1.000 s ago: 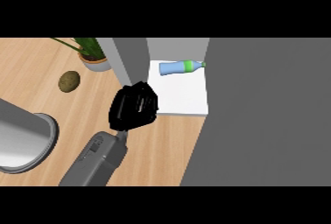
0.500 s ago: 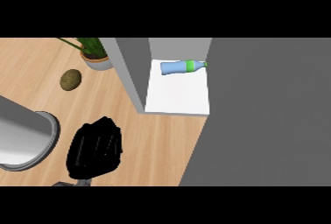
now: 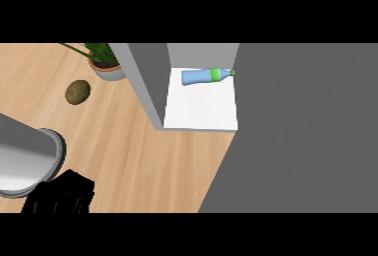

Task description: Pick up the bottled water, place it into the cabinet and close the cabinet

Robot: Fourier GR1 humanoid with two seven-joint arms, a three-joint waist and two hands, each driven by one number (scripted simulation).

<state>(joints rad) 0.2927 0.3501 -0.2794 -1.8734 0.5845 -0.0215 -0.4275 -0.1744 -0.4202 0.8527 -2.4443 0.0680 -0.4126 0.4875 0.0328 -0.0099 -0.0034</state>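
The left hand (image 3: 59, 196) sits low at the view's bottom-left edge, its fingers' state impossible to tell. The bottled water (image 3: 205, 76) already lies on its side inside the cabinet (image 3: 199, 107). Only closing the door (image 3: 303, 130) seems left.

One bottle (image 3: 205, 76), one plant (image 3: 103, 59), one potato (image 3: 77, 92)

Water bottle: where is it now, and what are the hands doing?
Left hand low at the bottom edge, holding nothing. Right hand out of view. Water bottle lying inside the cabinet. Door open.
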